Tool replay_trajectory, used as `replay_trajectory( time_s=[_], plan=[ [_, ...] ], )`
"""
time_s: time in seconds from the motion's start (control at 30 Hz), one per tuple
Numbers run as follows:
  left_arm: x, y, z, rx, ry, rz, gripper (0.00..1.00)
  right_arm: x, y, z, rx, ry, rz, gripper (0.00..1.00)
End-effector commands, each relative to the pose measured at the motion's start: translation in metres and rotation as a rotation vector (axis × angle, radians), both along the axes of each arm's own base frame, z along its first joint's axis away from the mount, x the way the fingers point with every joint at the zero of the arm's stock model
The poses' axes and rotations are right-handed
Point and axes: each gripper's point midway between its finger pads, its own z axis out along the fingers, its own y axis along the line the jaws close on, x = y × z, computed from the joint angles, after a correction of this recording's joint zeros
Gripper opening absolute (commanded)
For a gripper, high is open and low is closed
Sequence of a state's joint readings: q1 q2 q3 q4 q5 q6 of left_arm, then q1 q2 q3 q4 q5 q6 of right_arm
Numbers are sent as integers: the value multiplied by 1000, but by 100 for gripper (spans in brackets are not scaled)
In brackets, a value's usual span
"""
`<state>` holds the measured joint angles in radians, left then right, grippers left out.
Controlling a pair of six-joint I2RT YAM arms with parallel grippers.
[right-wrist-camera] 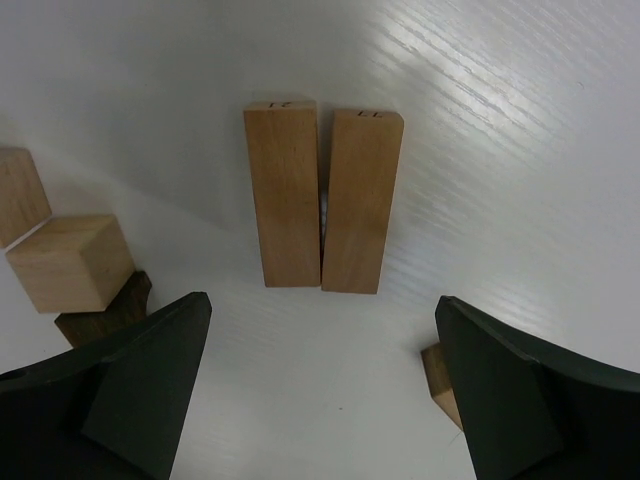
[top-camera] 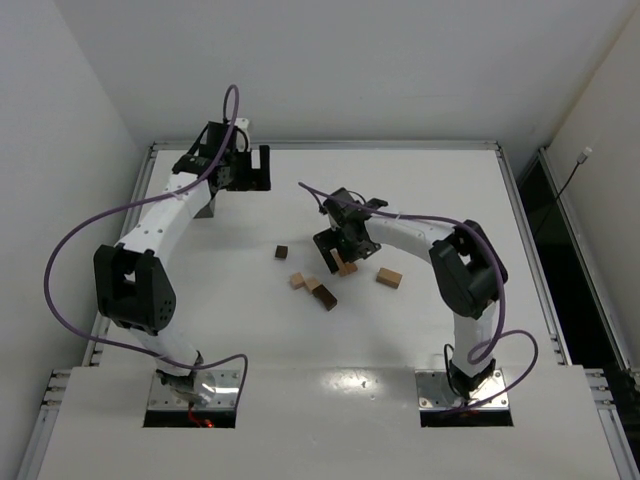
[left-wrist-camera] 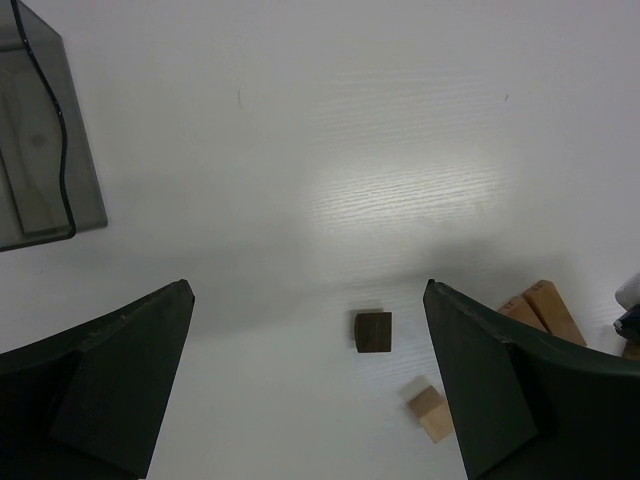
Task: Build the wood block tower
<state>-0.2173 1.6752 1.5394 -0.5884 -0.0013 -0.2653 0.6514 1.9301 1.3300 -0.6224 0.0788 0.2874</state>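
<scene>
While no upright stack is being shown on the table yet, the main risk is being judged to lie with the right gripper. Its jaws are being held wide and empty right over the tower. The tower is so far being made up of only two long tan blocks, which are lying flat, side by side and touching, near the table's middle. If that gripper is being lowered off line, a finger could be driven into the pair. The two could then be pushed apart or skewed, leaving an uneven base for later layers. The left gripper is likewise being held wide with nothing in it, far back near the grey box, and little danger is being posed from there. Smaller loose blocks are being left close around the pair. A tan cube is being seen touching a dark block just to its right, though whether it is on top or beside cannot be told. Either could be knocked by a descending finger. A lone dark cube is lying well apart.
</scene>
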Motion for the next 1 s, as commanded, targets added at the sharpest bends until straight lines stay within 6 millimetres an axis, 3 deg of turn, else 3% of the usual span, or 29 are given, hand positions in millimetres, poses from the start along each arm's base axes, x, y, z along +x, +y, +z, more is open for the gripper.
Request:
replay_trajectory(
  time_s=[0.0, 0.27, 0.63, 0.73, 0.77, 0.83, 0.87, 0.93, 0.97],
  plan=[
    [1, 1, 19, -45, -47, 5, 99, 11, 13, 4, 24, -4, -35, 93],
    [7, -1, 5, -51, -14, -16, 99, 24, 30, -2, 54, 7, -34, 93],
    [11, 6, 1, -67, -2, -9, 99, 22, 22, -30, -20, 57, -65, 90],
    [13, 10, -3, -66, 6, 0, 99, 23, 18, -35, -25, 68, -86, 82],
    [13, 10, -3, -72, 8, 6, 99, 26, 15, -35, -22, 70, -106, 71],
    [13, 10, -3, -72, 8, 6, 99, 21, 15, -39, -21, 93, -116, 62],
    [13, 10, -5, -72, 8, 6, 99, 19, 15, -44, -21, 109, -113, 50],
    [14, 9, -9, -71, 17, 7, 99, 21, 18, -37, 1, 124, -135, 38],
    [12, 10, -14, -69, 28, 7, 99, 20, 17, -41, -5, 131, -136, 24]
  ],
)
